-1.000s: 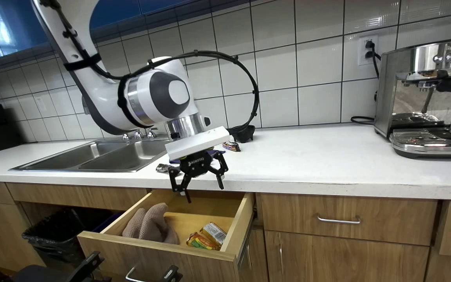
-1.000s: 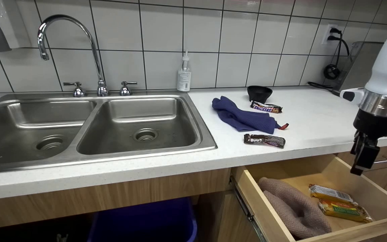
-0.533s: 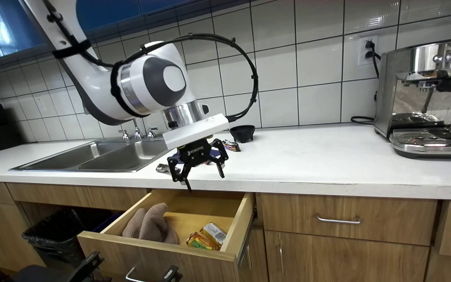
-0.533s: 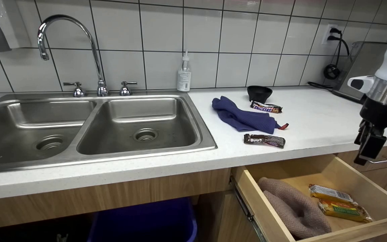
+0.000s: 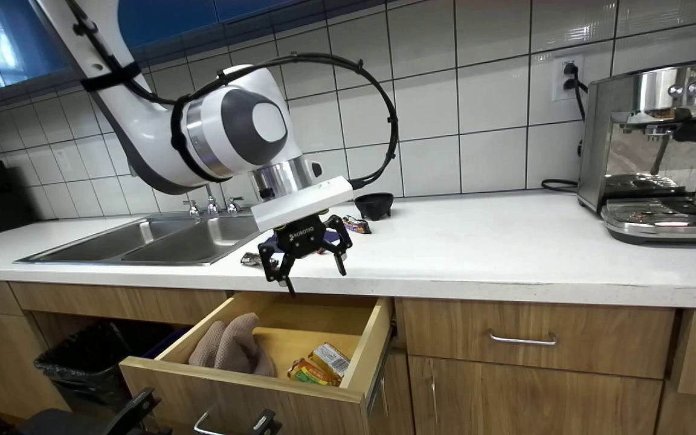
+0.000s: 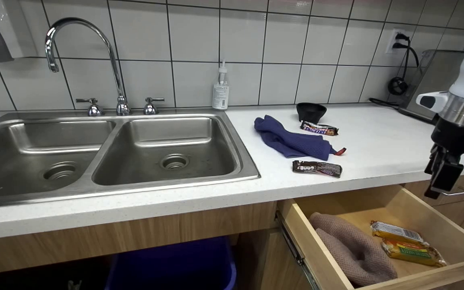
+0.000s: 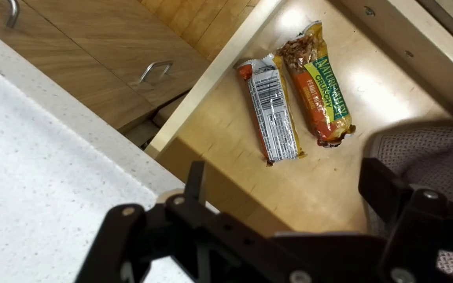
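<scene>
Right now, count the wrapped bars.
4: barcode bar, green-labelled bar in the drawer; brown bar near the counter edge; another bar by the bowl. Cloths may hide more.

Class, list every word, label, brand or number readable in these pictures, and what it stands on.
"NATURE VALLEY": green-labelled bar, wrist view
"CRUNCHY": same bar
"PEANUT BUTTER": same bar
"ROBOTIQ": tool, in an exterior view
Too small or blurred to read: that bar's smallest line; print on the barcoded bar, dark bar, purple-and-white bar and pump bottle. No readable numbers.
</scene>
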Robot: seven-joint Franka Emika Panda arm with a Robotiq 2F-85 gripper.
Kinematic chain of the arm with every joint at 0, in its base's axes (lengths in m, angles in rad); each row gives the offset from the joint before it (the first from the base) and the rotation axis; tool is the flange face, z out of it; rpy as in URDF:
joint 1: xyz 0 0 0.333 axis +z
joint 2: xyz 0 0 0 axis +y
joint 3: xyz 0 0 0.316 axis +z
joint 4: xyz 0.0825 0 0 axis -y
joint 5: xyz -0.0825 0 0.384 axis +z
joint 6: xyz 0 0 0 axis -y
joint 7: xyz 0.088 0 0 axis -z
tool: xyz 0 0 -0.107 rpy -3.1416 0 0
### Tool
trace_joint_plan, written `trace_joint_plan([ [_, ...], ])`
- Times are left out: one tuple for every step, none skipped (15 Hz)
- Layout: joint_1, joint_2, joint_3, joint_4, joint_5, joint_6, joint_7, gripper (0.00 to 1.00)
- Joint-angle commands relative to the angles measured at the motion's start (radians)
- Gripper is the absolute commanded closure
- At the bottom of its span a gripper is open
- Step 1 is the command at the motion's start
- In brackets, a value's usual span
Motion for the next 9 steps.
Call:
trace_joint_plan([
  [0.011,0.036,0.016,0.062,-0.021,-0.017,-0.012,0.00],
  [0.015,0.047,0.025,0.084,-0.008,-0.027,-0.040,0.00],
  [0.020,0.055,0.030,0.106,-0.018,-0.040,-0.054,0.00],
  [0.025,0.061,0.038,0.126,-0.020,-0.052,-0.074,0.00],
  [0.028,0.070,0.047,0.144,-0.014,-0.060,-0.102,0.00],
  [0.030,0.082,0.055,0.164,-0.013,-0.069,-0.131,0.00],
  [0.032,0.096,0.064,0.183,-0.009,-0.075,-0.160,0.00],
  [0.034,0.108,0.073,0.201,-0.008,-0.082,-0.191,0.00],
  [0.037,0.118,0.079,0.218,-0.011,-0.092,-0.214,0.00],
])
